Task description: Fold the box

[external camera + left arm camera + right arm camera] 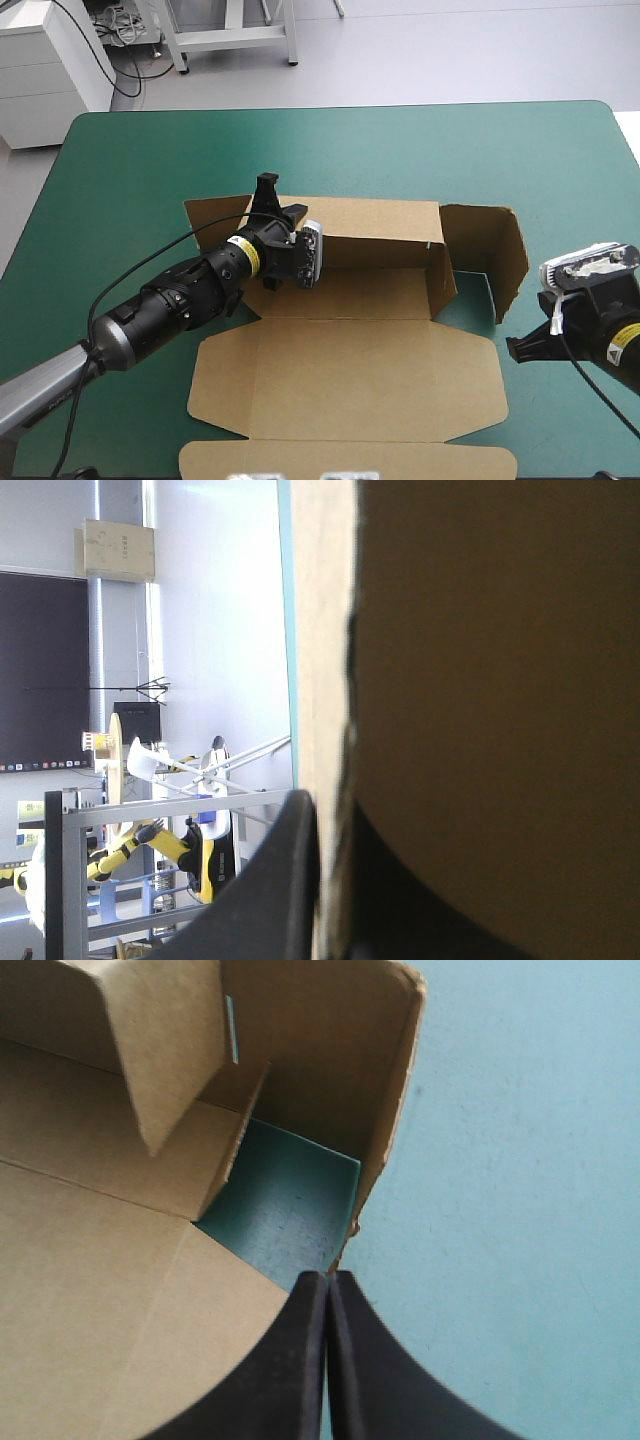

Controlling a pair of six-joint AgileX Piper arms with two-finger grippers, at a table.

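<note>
Bare teal-green cover lies beyond and beside the box; left gripper clamps its raised far wall, right gripper closed, empty, by its right flap

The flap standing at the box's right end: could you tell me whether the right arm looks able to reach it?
Probably yes. The right end effector, shut and empty, sits just short of the flap, over bare cover, and nothing stands between them.
</note>
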